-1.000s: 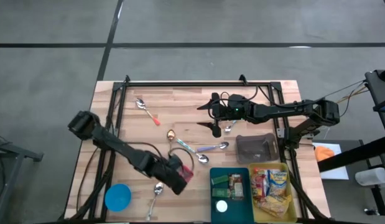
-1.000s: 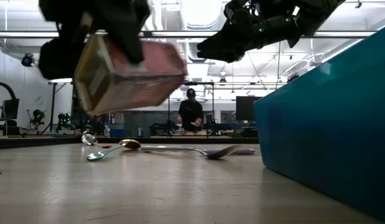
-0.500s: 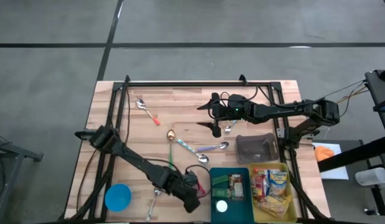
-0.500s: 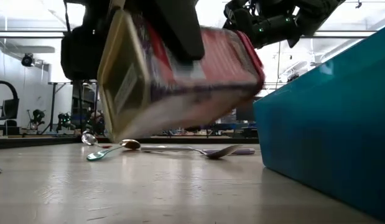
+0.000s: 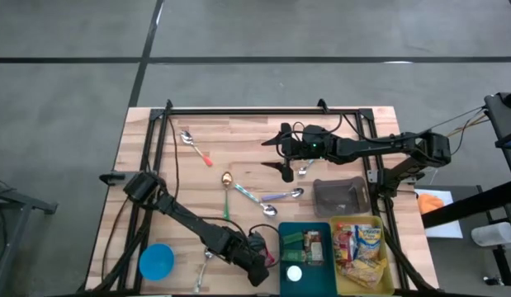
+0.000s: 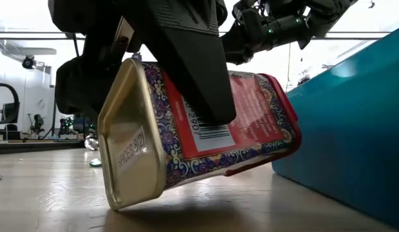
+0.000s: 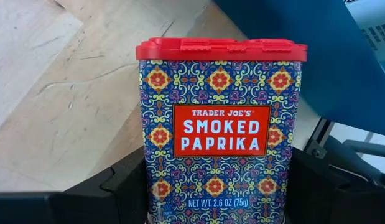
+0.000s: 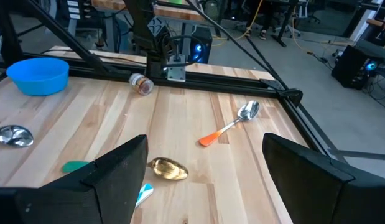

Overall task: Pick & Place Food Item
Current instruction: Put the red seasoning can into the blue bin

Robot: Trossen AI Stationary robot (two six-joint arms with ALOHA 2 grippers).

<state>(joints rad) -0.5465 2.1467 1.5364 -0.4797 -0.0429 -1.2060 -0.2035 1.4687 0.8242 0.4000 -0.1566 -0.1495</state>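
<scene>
A smoked paprika tin (image 7: 221, 140) with blue patterned sides, a red lid (image 7: 221, 48) and a gold bottom (image 6: 131, 154) is the food item. My left gripper (image 5: 257, 254) is shut on it near the table's front edge, just left of the teal bin (image 5: 319, 227). In the low view the tin (image 6: 251, 129) fills the foreground, tilted, with its gold bottom corner just above the wood. My right gripper (image 5: 281, 154) hangs open over the far middle of the table, nothing between its fingers (image 8: 111, 171). My left gripper pinches the tin between its two fingers (image 7: 111, 186), on the two sides that flank the label face. One finger lies over the barcode side (image 6: 209, 132), about halfway along the tin. The fingers slant down from above. The tin is tilted, lid end higher and toward the teal bin. Whether the gold corner (image 6: 118, 205) touches the table I cannot tell.
The teal bin and a yellow bin (image 5: 364, 252) hold packaged items at the near right, with a grey container (image 5: 342, 196) behind them. A blue bowl (image 5: 156, 261) sits at the near left. Several spoons (image 5: 280, 196) lie about mid-table. A black frame (image 5: 238, 110) borders the table.
My left gripper has carried the tin down and toward the table's near edge and right, up beside the teal bin. The tin has sunk from well above the table to just over the wood, staying tilted.
</scene>
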